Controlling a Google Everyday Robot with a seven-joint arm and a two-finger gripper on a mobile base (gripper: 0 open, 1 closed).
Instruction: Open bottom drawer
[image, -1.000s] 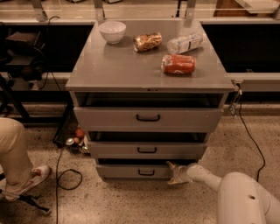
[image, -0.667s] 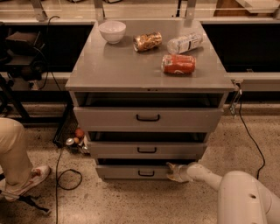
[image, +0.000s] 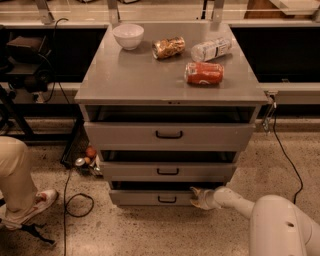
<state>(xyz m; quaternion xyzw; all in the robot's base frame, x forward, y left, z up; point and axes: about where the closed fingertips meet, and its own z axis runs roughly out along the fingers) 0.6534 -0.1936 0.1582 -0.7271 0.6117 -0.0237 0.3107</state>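
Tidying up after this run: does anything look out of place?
The red can and clear bottle lie on their sides on the cabinet top. The gripper sits at the bottom drawer, right of its handle, not on it.

Cream claw (image: 199, 198) at grey bottom drawer (image: 140, 198) with black handle (image: 167, 200); red can (image: 204, 73), white bowl (image: 128, 36).

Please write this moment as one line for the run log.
task: open bottom drawer | gripper: low, at the drawer front, right of handle | handle: not gripped
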